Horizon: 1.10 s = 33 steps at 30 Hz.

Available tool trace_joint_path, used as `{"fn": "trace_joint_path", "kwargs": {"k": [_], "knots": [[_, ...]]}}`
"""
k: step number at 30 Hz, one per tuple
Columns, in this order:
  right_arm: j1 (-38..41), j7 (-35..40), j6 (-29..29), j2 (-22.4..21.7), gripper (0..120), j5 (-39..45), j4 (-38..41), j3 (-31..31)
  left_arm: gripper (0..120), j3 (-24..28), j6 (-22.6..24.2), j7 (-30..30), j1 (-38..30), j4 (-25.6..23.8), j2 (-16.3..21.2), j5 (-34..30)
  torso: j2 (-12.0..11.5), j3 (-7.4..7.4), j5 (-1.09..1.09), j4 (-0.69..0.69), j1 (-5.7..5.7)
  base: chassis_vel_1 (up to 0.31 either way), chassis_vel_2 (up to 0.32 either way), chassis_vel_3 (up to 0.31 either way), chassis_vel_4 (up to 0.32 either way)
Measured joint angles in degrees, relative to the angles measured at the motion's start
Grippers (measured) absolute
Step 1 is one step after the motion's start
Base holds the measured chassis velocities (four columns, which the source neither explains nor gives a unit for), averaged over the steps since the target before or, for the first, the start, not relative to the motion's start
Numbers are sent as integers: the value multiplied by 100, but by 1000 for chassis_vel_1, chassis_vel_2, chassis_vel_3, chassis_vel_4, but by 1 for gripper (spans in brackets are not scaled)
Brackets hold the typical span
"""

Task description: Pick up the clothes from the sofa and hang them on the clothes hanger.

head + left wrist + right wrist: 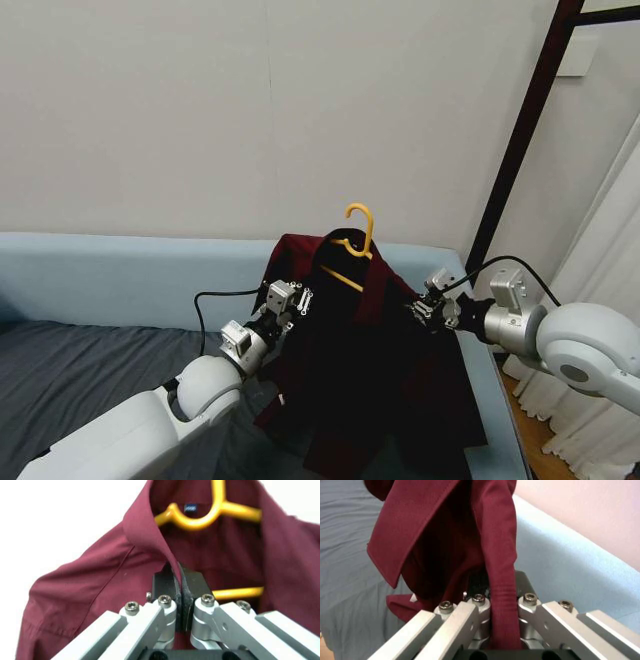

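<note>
A dark red shirt [360, 370] on a yellow hanger [358, 232] is held up above the sofa [120, 280], between my two arms. My left gripper [290, 298] is shut on the shirt's left front edge just below the collar; in the left wrist view its fingers [179, 587] pinch the fabric edge, with the shirt [100, 592] and the hanger [210, 515] behind. My right gripper [420, 305] is shut on the shirt's right shoulder. A fold of the shirt [497, 555] runs between the right gripper's fingers [501, 603].
The light blue sofa has a grey seat cushion [70, 380] at the lower left. A dark clothes rack post [520, 140] rises at the right, beside a white curtain [600, 260]. A plain white wall is behind.
</note>
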Motion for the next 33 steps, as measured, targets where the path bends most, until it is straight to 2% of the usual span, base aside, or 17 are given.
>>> {"fn": "trace_joint_path", "kwargs": {"k": [9,13,17,18,20,22,25,27,31,33], "knots": [[4,11,-4,9,2,83,-31,94,0,-58,18,-15,151,-176,159,57,0,0,0,0,0,0,0,0,0],[26,21,-26,-1,2,144,-31,120,0,-96,77,-285,299,-102,160,184,0,0,0,0,0,0,0,0,0],[44,83,-101,-33,2,195,52,122,16,-124,288,-666,366,-24,100,304,0,0,-1,0,0,0,0,0,0],[44,83,-101,-33,2,195,52,122,16,-124,288,-666,366,-24,100,304,0,0,-1,0,0,0,0,0,0],[55,147,-228,-73,2,298,99,135,26,-208,314,-770,366,17,95,342,0,0,0,0,0,0,0,0,0],[56,149,-274,-93,2,326,109,151,29,-251,314,-805,366,30,96,342,0,0,-1,0,0,0,0,0,0],[45,162,-478,-195,2,454,151,244,45,-475,313,-870,366,48,166,334,0,0,0,-1,0,0,0,0,0],[36,190,-556,-214,2,534,163,283,48,-541,305,-875,378,46,197,331,0,0,0,-1,0,0,0,0,0],[-1,274,-743,-288,2,756,183,452,66,-955,193,-886,656,-44,361,328,0,0,0,0,0,0,0,0,0],[-13,283,-749,-297,2,789,184,482,67,-1034,174,-886,736,-70,385,328,0,0,0,0,0,0,0,0,0]]}}
